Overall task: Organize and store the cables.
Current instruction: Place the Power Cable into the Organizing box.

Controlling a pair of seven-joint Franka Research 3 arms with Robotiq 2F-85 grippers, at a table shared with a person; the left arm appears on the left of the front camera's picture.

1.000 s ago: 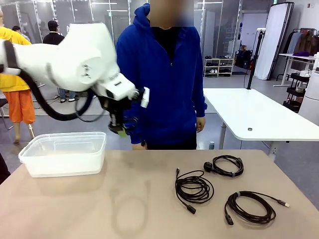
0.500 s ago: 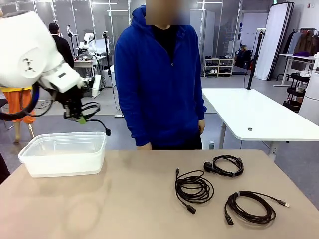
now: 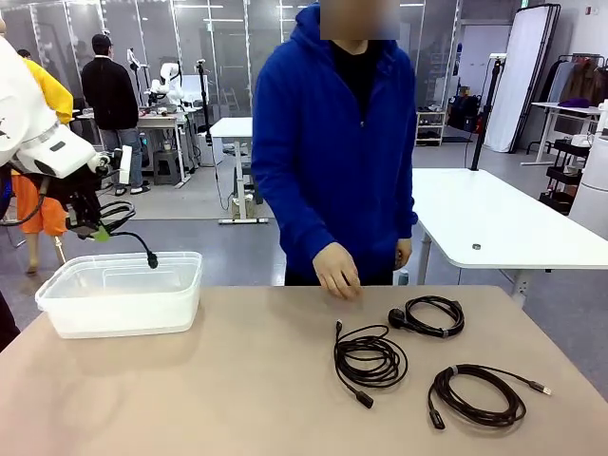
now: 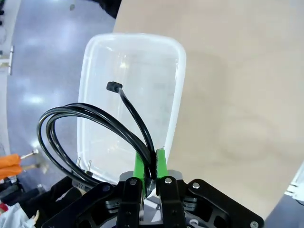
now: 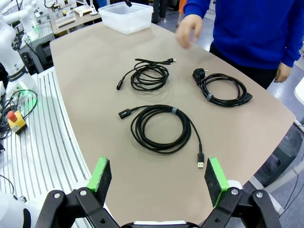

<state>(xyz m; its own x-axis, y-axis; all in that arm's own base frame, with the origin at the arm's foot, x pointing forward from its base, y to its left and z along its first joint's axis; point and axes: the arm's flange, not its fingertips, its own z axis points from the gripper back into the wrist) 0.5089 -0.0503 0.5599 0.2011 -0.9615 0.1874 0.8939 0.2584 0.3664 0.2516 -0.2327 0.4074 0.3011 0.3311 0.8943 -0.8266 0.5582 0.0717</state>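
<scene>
The left gripper (image 3: 98, 231) (image 4: 151, 159) is pinched tight on a cable (image 3: 142, 249) (image 4: 76, 107), its green pads pressed together with the cord between them. The cable's loops bulge out to one side, and one plug end dangles over the mouth of the clear bin (image 3: 123, 304) (image 4: 142, 52) at the worktop's (image 3: 237, 380) left end. The gripper itself hangs above the bin's left side. The right gripper (image 5: 157, 175) is spread wide with nothing between its pads, high above the right half of the worktop. Three more cables lie there, apart from one another, each a loose round coil. One is near the middle (image 3: 370, 359) (image 5: 149, 76) and one with a chunky round plug is farther back (image 3: 432, 316) (image 5: 223, 89). A silver-tipped one lies nearest the robot (image 3: 478, 394) (image 5: 161, 128) (its metal end points away from the coil). At the far edge, a person in a blue hoodie holds one hand (image 3: 337, 271) (image 5: 188, 29) just over the worktop, near the middle coil but not touching it.
</scene>
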